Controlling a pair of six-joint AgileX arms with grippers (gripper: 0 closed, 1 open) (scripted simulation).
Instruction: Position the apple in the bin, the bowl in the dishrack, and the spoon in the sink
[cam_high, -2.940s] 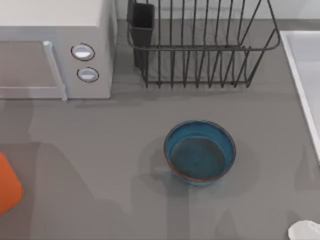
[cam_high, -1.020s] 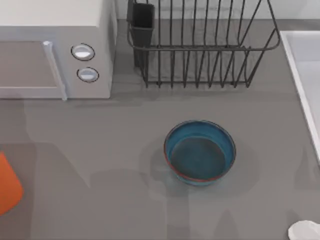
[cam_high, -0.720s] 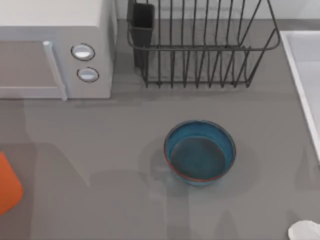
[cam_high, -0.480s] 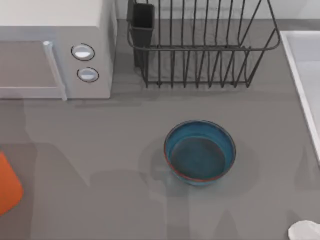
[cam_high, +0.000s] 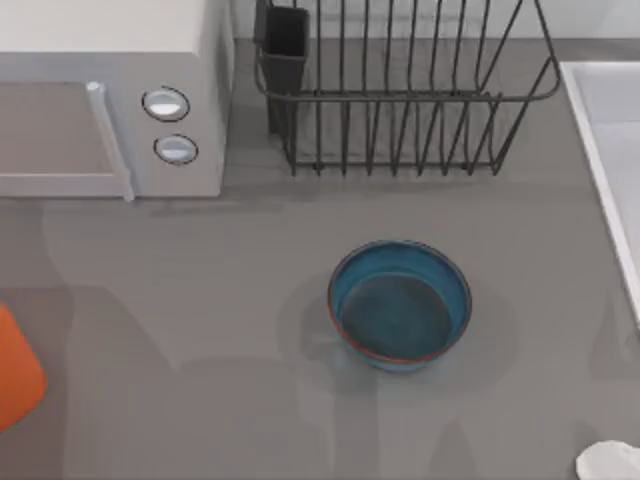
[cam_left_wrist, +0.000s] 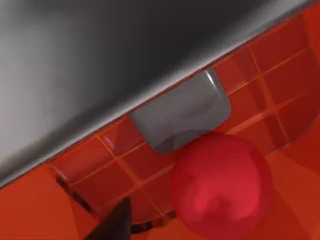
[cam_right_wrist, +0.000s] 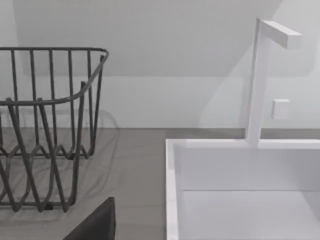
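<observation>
no writing readable; apple (cam_left_wrist: 221, 186) inside orange bin (cam_left_wrist: 280, 75); tool states cannot be told.

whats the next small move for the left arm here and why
Probably let go of the apple, if the left gripper holds it at all; the fingers can't be read. In the left wrist view the apple sits right over the bin, whose orange gridded floor lies behind it. The bowl stands on the table, outside the dishrack, so it likely comes next.
</observation>
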